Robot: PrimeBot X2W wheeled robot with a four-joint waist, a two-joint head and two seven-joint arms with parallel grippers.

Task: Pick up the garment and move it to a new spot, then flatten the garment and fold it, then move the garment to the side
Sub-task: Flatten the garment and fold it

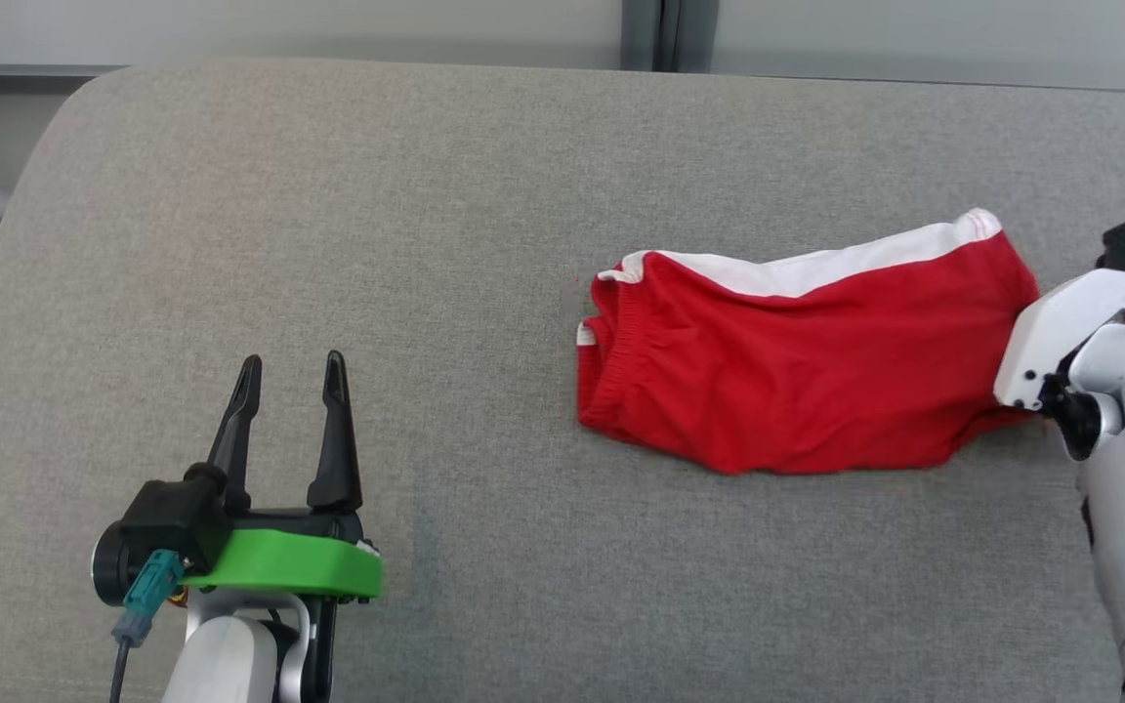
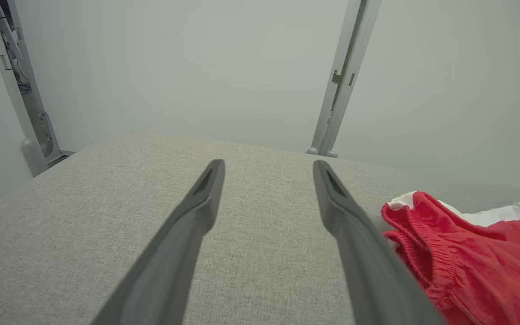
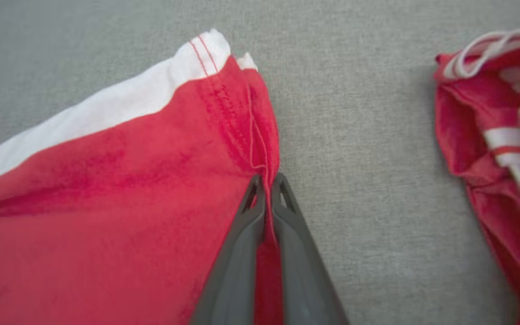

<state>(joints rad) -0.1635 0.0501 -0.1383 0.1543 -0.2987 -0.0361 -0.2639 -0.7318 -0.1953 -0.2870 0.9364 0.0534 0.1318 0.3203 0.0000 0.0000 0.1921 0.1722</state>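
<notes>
The garment (image 1: 807, 361) is a pair of red shorts with a white side stripe, lying flat on the grey cushioned surface (image 1: 426, 244) right of centre. In the right wrist view my right gripper (image 3: 266, 180) is shut on the hem edge of the garment (image 3: 120, 180), a thin fold of red cloth pinched between the fingers. From the head camera that arm's white wrist (image 1: 1070, 337) sits at the garment's right end and hides the fingers. My left gripper (image 1: 291, 376) stands open at the lower left, well clear of the cloth. Its open fingers (image 2: 197, 216) show the garment (image 2: 467, 253) off to the right.
A second red and white garment (image 3: 494, 149) lies crumpled to the right in the right wrist view. The surface's rounded far-left corner (image 1: 84, 98) and a pale wall with a grey upright post (image 2: 341, 76) lie beyond.
</notes>
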